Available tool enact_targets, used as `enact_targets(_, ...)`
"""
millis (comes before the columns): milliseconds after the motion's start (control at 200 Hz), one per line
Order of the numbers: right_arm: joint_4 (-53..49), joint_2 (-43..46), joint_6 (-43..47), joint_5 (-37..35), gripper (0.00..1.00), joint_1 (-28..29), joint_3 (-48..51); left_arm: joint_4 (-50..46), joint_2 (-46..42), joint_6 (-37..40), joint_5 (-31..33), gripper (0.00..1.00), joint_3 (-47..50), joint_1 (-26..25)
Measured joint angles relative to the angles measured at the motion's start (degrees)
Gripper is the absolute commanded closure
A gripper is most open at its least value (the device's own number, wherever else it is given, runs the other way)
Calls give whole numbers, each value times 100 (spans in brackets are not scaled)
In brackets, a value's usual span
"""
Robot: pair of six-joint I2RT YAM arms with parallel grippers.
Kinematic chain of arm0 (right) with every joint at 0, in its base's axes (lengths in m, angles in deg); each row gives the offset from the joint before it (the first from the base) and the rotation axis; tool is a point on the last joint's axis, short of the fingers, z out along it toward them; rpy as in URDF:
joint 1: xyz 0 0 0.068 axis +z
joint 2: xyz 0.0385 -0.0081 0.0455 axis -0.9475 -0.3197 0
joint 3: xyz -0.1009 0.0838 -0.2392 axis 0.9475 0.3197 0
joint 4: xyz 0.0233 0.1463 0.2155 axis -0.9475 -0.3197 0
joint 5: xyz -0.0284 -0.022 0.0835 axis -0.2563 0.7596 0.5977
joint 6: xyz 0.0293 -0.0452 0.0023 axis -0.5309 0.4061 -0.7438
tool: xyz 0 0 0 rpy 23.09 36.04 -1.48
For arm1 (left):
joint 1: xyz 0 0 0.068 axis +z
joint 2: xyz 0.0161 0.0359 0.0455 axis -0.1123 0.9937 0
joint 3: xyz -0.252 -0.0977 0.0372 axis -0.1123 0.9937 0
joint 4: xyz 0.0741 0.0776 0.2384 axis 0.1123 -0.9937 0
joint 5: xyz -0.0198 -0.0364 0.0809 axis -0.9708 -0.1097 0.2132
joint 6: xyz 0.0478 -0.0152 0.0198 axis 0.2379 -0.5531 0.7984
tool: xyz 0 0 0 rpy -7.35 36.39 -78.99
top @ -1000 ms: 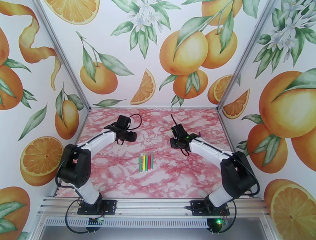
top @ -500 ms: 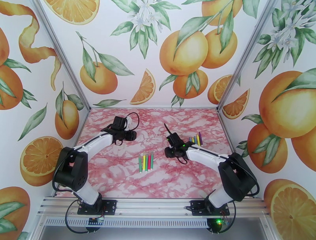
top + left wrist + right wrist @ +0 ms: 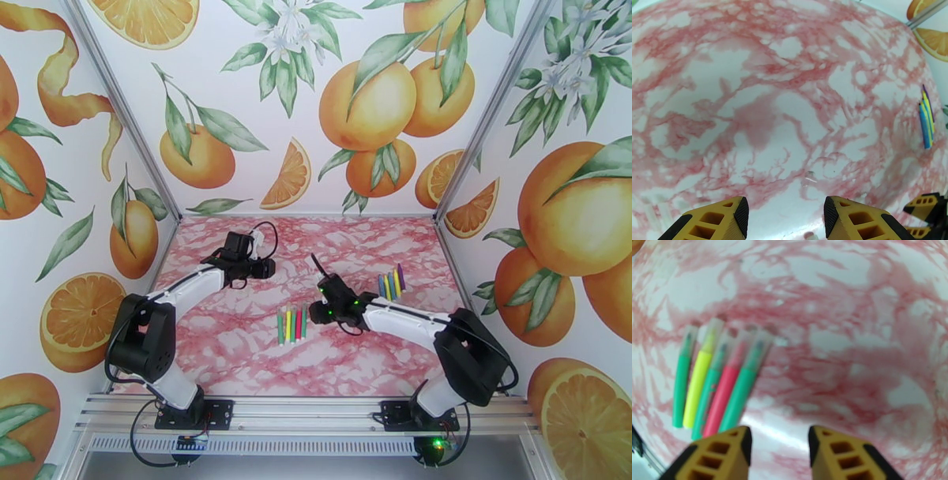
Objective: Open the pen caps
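Lying side by side at the middle of the table (image 3: 237, 359), five pens (image 3: 291, 324) are noted, touching or nearly so: green, yellow, green, red, green. In the right wrist view the caps (image 3: 715, 329) are seen on the far ends of these pens. They look pale and see-through, though the picture is blurred. All five appear to be on.

Right claw (image 3: 314, 311): seen from above just right of the pens, near their far ends, close but not touching. In its own view the claw (image 3: 779, 443) is partly spread, and bare marble is seen in the gap. Nothing is held. The pens are placed ahead and to the left of the left finger (image 3: 730, 455), with their near ends just beside its tip. No pen is found between the jaws.

Left claw (image 3: 263, 269): placed over the far-left part of the table, well apart from the five pens. In its own view the claw (image 3: 784, 211) is moderately spread, with only marble between and ahead of the fingers. Nothing is gripped.

A second cluster (image 3: 391, 282) of pens (blue, yellow, purple among them) is recorded toward the right side of the table, beyond the right arm. It is seen at the right edge of the left wrist view, well apart from the left claw. Its caps are too small to be judged.
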Motion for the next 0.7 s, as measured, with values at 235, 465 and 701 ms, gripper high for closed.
enact_targets(235, 59, -345, -179, 111, 55, 291, -70, 68, 0, 0, -55, 44, 103, 26)
enact_targets(465, 90, -599, -262, 127, 55, 468, -216, 118, -17, 0, -76, 44, 184, 63)
enact_targets(701, 131, -787, -289, 122, 56, 505, -271, 125, -66, 2, -79, 45, 264, 63)
